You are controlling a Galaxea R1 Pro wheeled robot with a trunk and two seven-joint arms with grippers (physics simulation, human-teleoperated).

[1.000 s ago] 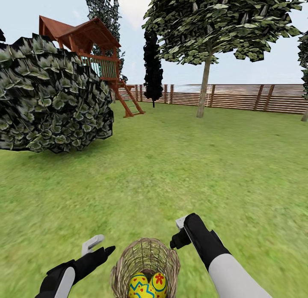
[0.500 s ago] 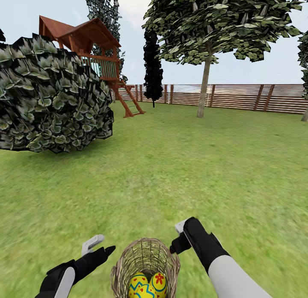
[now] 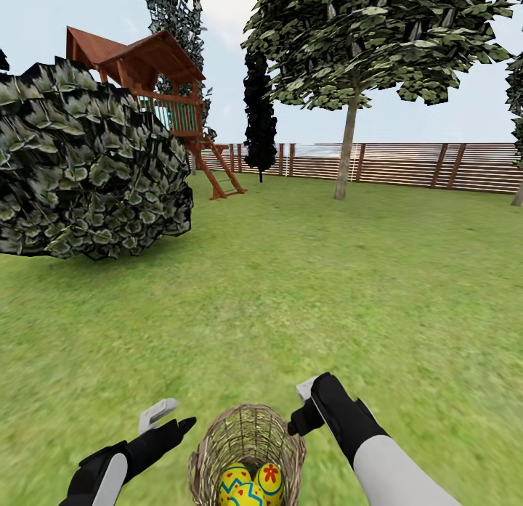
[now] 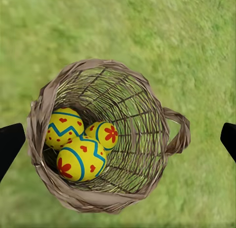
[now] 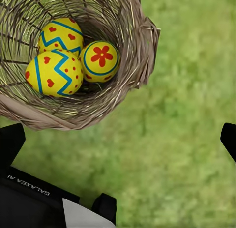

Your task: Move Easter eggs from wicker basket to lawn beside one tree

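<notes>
Easter eggs (image 4: 81, 142): three clustered low in wicker basket (image 4: 147, 115) on lawn (image 3: 305, 288). Likely light, rounded, slip-prone; pinch across middle. Left end effector (image 3: 168, 416) and right end effector (image 3: 303, 402) both spread wide, empty, flanking basket.

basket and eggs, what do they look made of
Basket: woven wicker, matte brown, going by the open weave with grass showing through the gaps. Eggs: hard-looking, painted matte yellow with blue zigzags and red marks; whether plastic or real shell cannot be told.
</notes>
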